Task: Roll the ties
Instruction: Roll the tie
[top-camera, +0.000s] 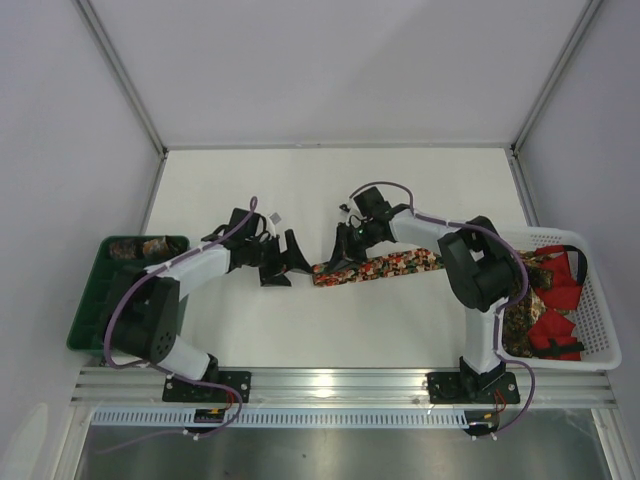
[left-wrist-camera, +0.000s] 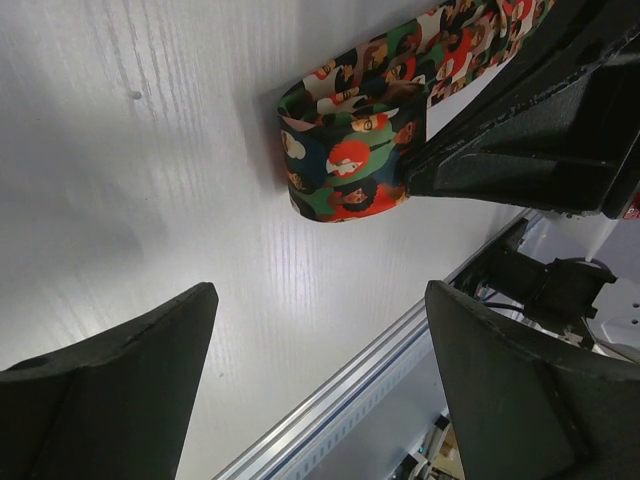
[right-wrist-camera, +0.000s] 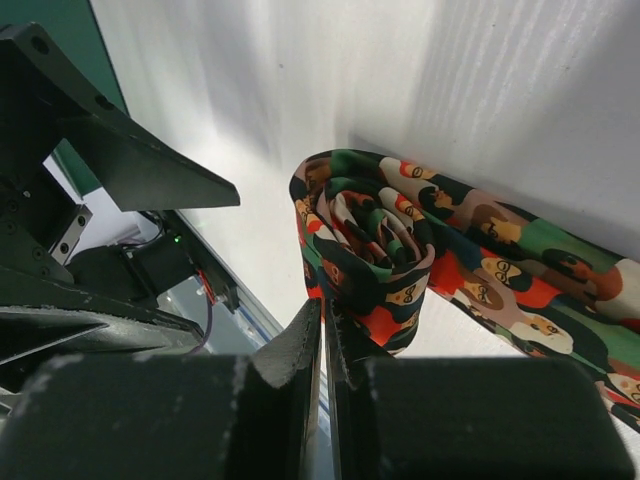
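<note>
A tie (top-camera: 390, 266) with a busy red, green and brown pattern lies across the middle of the table. Its left end is wound into a small roll (left-wrist-camera: 345, 165), which shows from the side in the right wrist view (right-wrist-camera: 370, 230). My right gripper (top-camera: 335, 265) is at that roll, its jaws (right-wrist-camera: 325, 308) pressed together on the roll's lower edge. My left gripper (top-camera: 287, 262) hovers just left of the roll and stands wide open (left-wrist-camera: 318, 300) with only bare table between its fingers. It is not touching the tie.
A green tray (top-camera: 85, 300) at the left edge holds rolled ties (top-camera: 140, 247). A white basket (top-camera: 600, 320) at the right holds more loose ties (top-camera: 540, 310). An aluminium rail (top-camera: 330, 380) runs along the near table edge.
</note>
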